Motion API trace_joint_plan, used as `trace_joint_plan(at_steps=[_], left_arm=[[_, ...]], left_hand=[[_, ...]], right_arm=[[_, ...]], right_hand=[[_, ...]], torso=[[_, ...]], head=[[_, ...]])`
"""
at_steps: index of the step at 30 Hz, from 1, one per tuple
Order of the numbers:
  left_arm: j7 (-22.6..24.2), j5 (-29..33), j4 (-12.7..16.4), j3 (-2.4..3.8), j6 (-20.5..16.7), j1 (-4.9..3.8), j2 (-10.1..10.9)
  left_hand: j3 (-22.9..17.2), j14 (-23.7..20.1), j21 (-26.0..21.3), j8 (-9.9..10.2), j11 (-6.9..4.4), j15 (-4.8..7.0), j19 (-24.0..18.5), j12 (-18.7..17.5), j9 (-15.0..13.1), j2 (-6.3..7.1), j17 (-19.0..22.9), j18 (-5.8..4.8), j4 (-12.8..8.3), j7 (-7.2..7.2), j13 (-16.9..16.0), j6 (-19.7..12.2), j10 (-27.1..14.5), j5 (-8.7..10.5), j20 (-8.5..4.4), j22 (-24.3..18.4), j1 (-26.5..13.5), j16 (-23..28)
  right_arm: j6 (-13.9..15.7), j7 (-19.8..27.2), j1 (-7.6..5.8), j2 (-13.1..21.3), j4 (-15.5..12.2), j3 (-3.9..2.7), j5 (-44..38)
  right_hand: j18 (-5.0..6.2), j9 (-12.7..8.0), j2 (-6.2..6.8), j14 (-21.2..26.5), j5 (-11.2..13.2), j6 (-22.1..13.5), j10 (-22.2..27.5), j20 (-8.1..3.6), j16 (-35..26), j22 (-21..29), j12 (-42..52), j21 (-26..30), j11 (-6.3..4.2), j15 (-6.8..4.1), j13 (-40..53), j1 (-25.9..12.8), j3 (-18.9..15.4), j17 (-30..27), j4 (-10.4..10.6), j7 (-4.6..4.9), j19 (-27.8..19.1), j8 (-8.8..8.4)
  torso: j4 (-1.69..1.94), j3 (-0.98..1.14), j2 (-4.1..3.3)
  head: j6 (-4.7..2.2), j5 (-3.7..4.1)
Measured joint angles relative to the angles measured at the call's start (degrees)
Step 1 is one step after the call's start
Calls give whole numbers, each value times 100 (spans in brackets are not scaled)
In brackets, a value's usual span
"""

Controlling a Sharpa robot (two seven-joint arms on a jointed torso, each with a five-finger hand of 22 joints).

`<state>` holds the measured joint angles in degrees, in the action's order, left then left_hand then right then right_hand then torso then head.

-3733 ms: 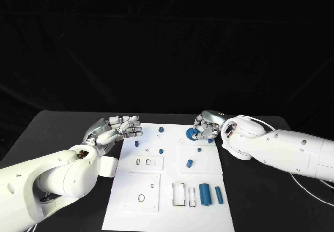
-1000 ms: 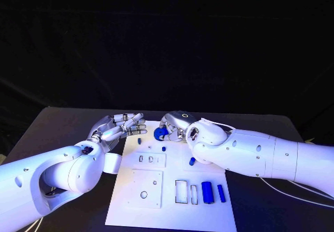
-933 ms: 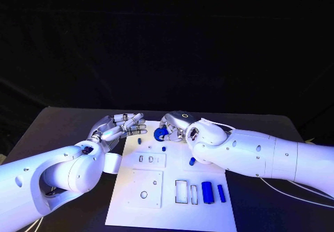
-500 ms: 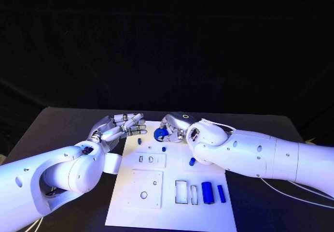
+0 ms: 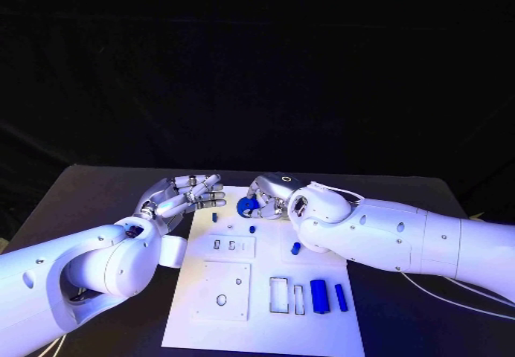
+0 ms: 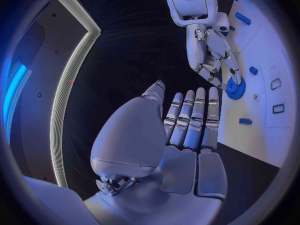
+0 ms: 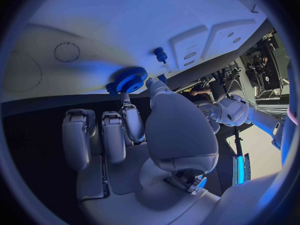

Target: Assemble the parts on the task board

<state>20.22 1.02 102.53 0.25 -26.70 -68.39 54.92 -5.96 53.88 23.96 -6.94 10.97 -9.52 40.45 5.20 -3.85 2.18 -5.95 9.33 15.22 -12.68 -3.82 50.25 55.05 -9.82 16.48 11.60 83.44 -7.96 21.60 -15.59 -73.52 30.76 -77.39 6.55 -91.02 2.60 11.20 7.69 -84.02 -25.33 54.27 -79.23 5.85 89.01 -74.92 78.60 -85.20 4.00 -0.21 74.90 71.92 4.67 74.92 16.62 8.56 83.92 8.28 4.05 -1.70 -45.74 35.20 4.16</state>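
**Gear held over the far end of the board**

The right robot hand (image 5: pixel 274 198) pinches a blue gear (image 5: pixel 248 206) just above the white task board (image 5: pixel 247 312) — far end. The left robot hand (image 5: pixel 184 195) hovers beside it, fingers extended, grasping nothing.

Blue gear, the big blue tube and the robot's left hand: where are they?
Blue gear (image 7: pixel 130 78), right wrist view, on its toothed face.
Big blue tube (image 5: pixel 318 296), head view, mid-body.
Left hand (image 6: pixel 187 130), left wrist view, on its straight fingers.
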Motion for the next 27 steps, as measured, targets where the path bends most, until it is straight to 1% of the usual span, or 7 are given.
trace_joint_plan(at_steps=[1, 7, 15, 20, 23, 24, 27], left_arm=[[0, 0, -3, 0, 0, 0, -5], [-1, 0, -15, 0, 0, 0, -23], [-1, 0, -33, 0, -1, 0, -15], [-1, 0, -38, 0, -1, 0, -11], [-1, 0, -40, -1, -1, 1, -7], [-1, 0, -42, -1, -1, 1, -5], [-1, 0, -48, -2, -1, 1, 0]], left_hand=[[0, 0, 0, 1, 0, 0, 0, -9, 2, 0, 0, 0, 0, 0, 0, 0, 0, 0, 0, 0, 0, 0], [0, 0, 0, 1, 0, 0, 0, -9, 5, 0, 0, 0, 0, 0, 0, 0, 0, 0, 0, 0, 0, 0], [0, 0, 0, 1, 0, 0, 0, -9, 5, 0, 0, 0, 0, 0, 0, 0, 0, 0, 0, 0, 0, 0], [0, 0, 0, 1, 0, 0, 0, -9, 5, 0, 0, 0, 0, 0, 0, 0, 0, 0, 0, 0, 0, 0], [0, 0, 0, 1, 0, 0, 0, -9, 5, 0, 0, 0, 0, 0, 0, 0, 0, 0, 0, 0, 0, 0], [0, 0, 0, 1, 0, 0, 0, -9, 5, 0, 0, 0, 0, 0, 0, 0, 0, 0, 0, 0, 0, 0], [16, 0, 0, 1, 0, 0, 0, -9, 4, 0, 0, 0, -16, 0, 0, 0, 0, 0, 0, 0, 0, 23]], right_arm=[[-1, 0, 0, 9, -5, -1, 0], [-46, -28, 35, 95, -37, 15, 9], [-7, -53, 48, 305, -253, 13, 11], [125, -62, 51, 592, -552, 5, 11], [227, -56, 44, 914, -849, -18, 35], [254, -43, 31, 1031, -944, -24, 60], [329, 41, -44, 1427, -1196, -44, 217]], right_hand=[[0, 1, -29, 0, -26, 0, 0, 0, 0, 0, 0, 0, 0, 0, 0, -29, 0, 2, 0, 0, 0, -4], [0, 12, -29, 0, -42, 1, -1, 0, 0, 1, 21, 0, -1, 0, 3, -29, 0, 3, 0, 1, 0, -21], [0, 12, -29, 0, -41, 1, -29, 0, 0, 1, 30, 0, -15, 0, 5, -29, 0, 3, 0, 1, 0, -22], [0, 12, -29, 0, -63, 5, -38, 0, 0, 2, 53, 0, -5, 0, 4, -29, 0, 2, -1, -3, 0, -21], [0, 12, -13, 0, -42, 53, -39, 0, 0, 1, 53, 0, -6, 0, 4, -13, 14, 2, -14, -9, 0, -21], [0, 12, 23, 0, 16, 73, -53, 0, -1, 2, 53, 0, -19, 0, 4, 27, 41, 2, -42, -29, 0, -21], [0, 12, 40, 0, 218, 113, -59, -1, 0, 1, 53, 44, -25, 0, 4, 284, 95, 2, -154, -29, 0, -41]], torso=[[0, 0, 0], [-2, -1, 0], [-5, 5, -1], [-6, 6, -1], [-6, 7, 0], [-9, 7, 1], [-19, 9, 8]], head=[[0, -2], [1, -7], [2, -13], [-4, -9], [-12, -9], [-16, -9], [-25, -2]])
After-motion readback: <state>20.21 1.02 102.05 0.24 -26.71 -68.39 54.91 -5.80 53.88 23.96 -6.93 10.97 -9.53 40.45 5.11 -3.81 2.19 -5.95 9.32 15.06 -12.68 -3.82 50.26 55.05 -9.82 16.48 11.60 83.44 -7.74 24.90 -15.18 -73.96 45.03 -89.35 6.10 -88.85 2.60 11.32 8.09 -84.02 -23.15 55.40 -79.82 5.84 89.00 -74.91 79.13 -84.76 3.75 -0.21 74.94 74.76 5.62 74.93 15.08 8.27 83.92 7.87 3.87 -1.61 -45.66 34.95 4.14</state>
